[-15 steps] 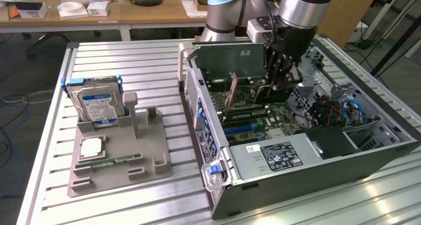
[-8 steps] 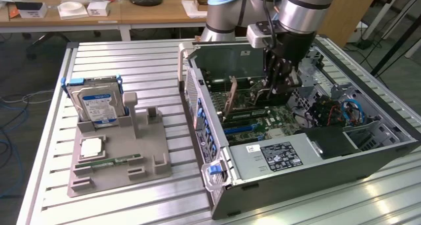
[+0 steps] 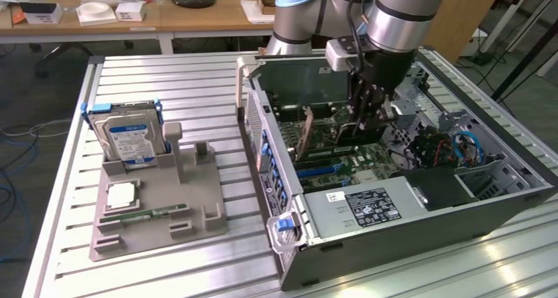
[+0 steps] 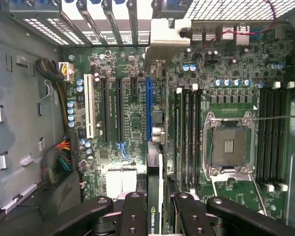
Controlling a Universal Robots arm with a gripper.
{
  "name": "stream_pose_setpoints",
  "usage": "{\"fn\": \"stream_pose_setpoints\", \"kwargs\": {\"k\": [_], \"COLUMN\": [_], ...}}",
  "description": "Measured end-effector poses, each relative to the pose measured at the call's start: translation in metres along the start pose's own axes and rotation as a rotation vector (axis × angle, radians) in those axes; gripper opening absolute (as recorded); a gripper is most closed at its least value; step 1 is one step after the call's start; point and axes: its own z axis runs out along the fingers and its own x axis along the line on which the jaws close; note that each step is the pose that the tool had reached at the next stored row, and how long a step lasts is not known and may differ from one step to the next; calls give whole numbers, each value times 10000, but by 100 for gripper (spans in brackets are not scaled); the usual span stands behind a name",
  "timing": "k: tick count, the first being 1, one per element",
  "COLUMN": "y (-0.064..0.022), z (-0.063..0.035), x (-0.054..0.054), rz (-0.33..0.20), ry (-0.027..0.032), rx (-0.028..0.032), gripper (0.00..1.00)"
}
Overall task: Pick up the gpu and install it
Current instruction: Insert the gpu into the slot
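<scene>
In the wrist view the gpu (image 4: 155, 147) appears edge-on as a thin dark card, its silver end bracket (image 4: 167, 34) against the case's rear slot openings. My gripper (image 4: 155, 209) is shut on the card's near end, one black finger (image 4: 134, 211) on each side. The card stands upright over the motherboard, right beside the long blue slot (image 4: 148, 103); I cannot tell whether its edge is in a slot. In the exterior view the gripper (image 3: 364, 125) reaches down into the open computer case (image 3: 488, 213), with the gpu (image 3: 310, 136) running from it toward the case's rear wall.
Inside the case are the bare CPU socket (image 4: 228, 145), memory slots (image 4: 189, 137), cable bundles (image 4: 59, 157) and the power supply (image 3: 366, 206). On the exterior view's left, a grey fixture (image 3: 200, 180) holds a hard drive (image 3: 131, 138), a chip (image 3: 122, 195) and a RAM stick (image 3: 153, 214).
</scene>
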Motion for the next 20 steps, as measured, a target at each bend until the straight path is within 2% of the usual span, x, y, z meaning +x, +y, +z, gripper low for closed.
{"fn": "stream_pose_setpoints", "kwargs": {"k": [20], "y": [35], "z": [39], "x": [20], "rz": [2], "ry": [2], "rx": [1], "gripper": [26]}}
